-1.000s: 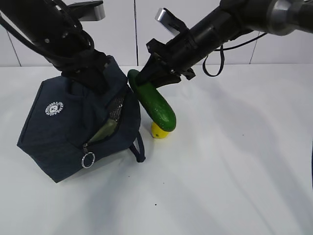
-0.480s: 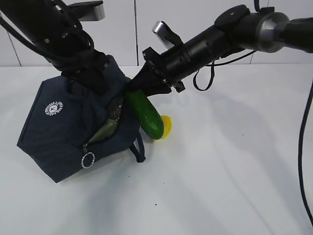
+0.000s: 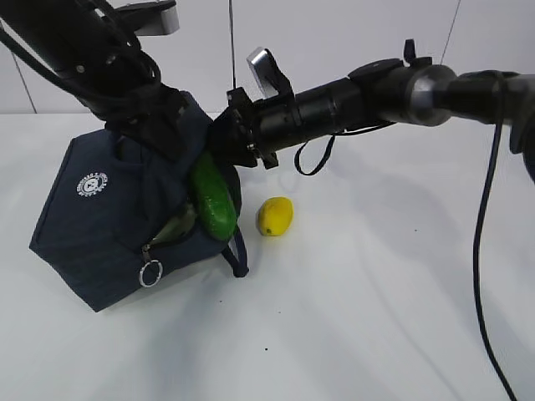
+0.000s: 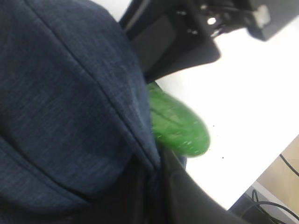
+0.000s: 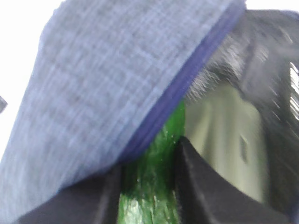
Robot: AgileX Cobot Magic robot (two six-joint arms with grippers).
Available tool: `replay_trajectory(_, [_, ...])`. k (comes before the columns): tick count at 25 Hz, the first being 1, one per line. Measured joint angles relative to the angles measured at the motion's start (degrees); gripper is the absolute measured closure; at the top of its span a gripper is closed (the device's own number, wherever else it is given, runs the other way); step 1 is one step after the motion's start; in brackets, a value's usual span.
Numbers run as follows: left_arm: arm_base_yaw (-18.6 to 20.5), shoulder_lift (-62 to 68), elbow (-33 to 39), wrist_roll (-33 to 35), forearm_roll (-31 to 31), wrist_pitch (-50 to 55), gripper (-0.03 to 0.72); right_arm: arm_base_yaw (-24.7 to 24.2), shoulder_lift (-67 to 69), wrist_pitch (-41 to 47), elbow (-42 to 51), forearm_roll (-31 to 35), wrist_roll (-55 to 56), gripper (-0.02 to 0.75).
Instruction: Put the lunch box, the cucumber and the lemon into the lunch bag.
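Table point(image 3: 376, 317): a white surface, on which the bag and the lemon are set.
Lunch bag point(image 3: 100, 234): a dark navy fabric bag, tilted on the left of the table, its top pulled up and its zipped mouth gaping toward the right; a round white logo and a silver ring pull are seen on its near face.
Left gripper point(image 3: 163, 129): clamped tight on the fabric at the bag's top edge, by which the flap is held raised.
Right gripper point(image 3: 226, 144): closed around the upper end of the cucumber — the jaws are seen on either side of it in the right wrist view.
Lunch box point(image 5: 224, 140): seen inside the bag, only its pale green lid visible.
Cucumber point(image 3: 211, 199): held at a slant, its lower end at the bag's mouth, against the blue rim.
Lemon point(image 3: 275, 215): lying on the table just right of the bag — outside it, apart from the cucumber.
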Motion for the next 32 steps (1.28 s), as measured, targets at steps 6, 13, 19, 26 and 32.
replay_trajectory(6, [0.0,0.0,0.0,0.0,-0.2,-0.1,0.674,1.2,3.0,-0.3,0.1,9.2,-5.6,0.507])
replay_trajectory(13, [0.0,0.0,0.0,0.0,-0.3,-0.5,0.673,2.7,5.4,-1.3,0.2,18.1,-9.1,0.507])
replay_trajectory(19, [0.0,0.0,0.0,0.0,-0.7,-0.6,0.674,4.2,6.3,-1.5,0.2,21.0,-10.2,0.507])
replay_trajectory(26, [0.0,0.0,0.0,0.0,-0.9,-0.5,0.673,4.4,6.3,-1.5,0.2,20.6,-11.1,0.438])
replay_trajectory(32, [0.0,0.0,0.0,0.0,-1.4,-0.3,0.673,4.4,6.4,-2.0,0.2,18.3,-11.3,0.248])
